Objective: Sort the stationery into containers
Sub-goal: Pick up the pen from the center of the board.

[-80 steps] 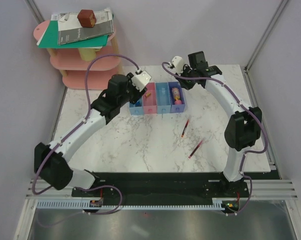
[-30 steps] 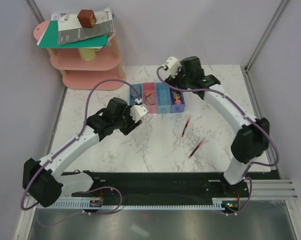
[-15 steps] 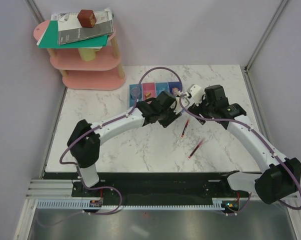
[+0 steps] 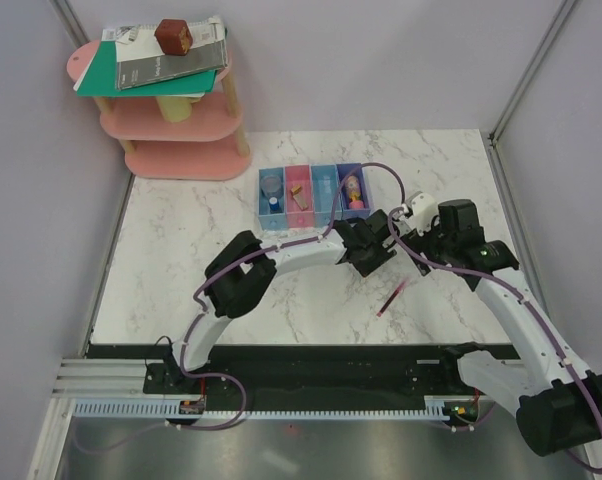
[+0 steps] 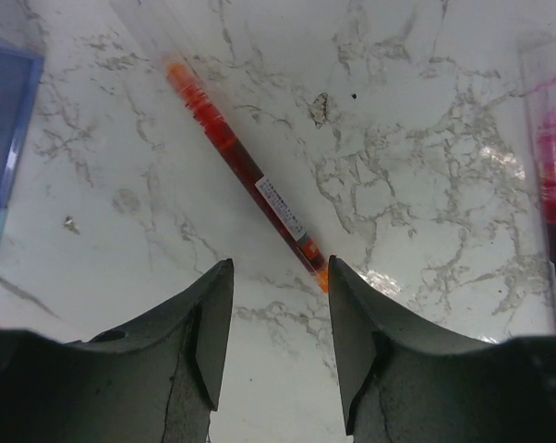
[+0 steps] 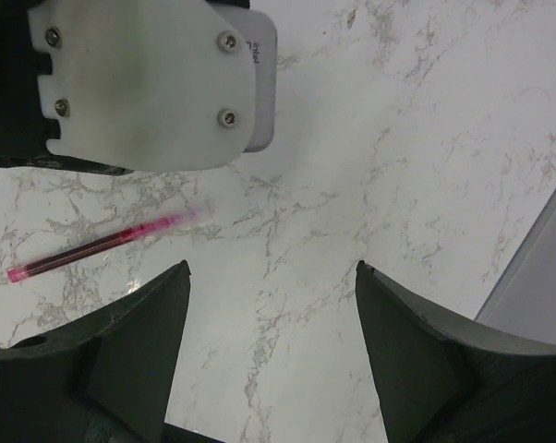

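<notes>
The left gripper (image 5: 276,277) stands spread and empty over a red pen (image 5: 250,171) on the marble table (image 5: 426,111), the pen's end between its fingertips. The right gripper (image 6: 271,277) is spread wide, empty. A second red pen (image 6: 102,242) lies nearby, in front of the bins (image 4: 316,195).

Overhead camera: fixed high behind the arm bases (image 4: 186,360), facing down over the whole tabletop (image 4: 171,230). Left wrist camera: close to the tabletop, looking down past the left pincer (image 5: 278,269); right wrist camera likewise past the right pincer (image 6: 271,272). All three views share the pink pen (image 4: 392,298).
</notes>
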Available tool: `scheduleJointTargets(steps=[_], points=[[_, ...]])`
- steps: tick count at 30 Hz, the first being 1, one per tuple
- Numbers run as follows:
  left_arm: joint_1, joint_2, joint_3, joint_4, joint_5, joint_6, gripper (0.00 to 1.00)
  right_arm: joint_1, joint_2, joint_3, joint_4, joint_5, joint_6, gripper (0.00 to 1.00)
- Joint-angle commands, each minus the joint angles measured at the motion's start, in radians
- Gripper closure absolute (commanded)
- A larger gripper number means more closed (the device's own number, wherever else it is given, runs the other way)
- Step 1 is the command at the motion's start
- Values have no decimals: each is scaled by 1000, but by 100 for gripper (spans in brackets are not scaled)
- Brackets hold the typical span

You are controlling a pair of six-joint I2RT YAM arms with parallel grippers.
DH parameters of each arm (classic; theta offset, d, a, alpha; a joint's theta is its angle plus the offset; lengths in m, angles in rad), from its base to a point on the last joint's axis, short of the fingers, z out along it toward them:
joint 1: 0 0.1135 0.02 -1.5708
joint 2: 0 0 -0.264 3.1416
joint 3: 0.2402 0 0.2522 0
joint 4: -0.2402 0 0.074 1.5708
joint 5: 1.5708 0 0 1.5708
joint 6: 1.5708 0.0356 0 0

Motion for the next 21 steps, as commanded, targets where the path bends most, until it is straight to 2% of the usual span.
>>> scheduleJointTargets(steps=[1, 6, 8, 11, 12, 15, 21], points=[[-4, 60, 82, 2, -32, -53, 47, -28, -46, 24, 4, 4, -2, 21], [-5, 108, 96, 9, -41, -51, 47, -38, -57, 73, -22, -2, 26, 21], [-5, 116, 94, 19, -46, -50, 51, -37, -40, 108, -41, -5, 43, 21], [-7, 123, 94, 20, -32, -44, 71, -38, 2, 163, -113, -43, 86, 21], [-7, 123, 91, 20, -29, -45, 83, -38, 14, 178, -166, -77, 106, 21], [-5, 105, 74, 19, -15, -37, 98, -37, 45, 220, -238, -119, 144, 21], [-5, -10, 10, 17, -26, -24, 98, -38, 63, 249, -259, -159, 231, 21]])
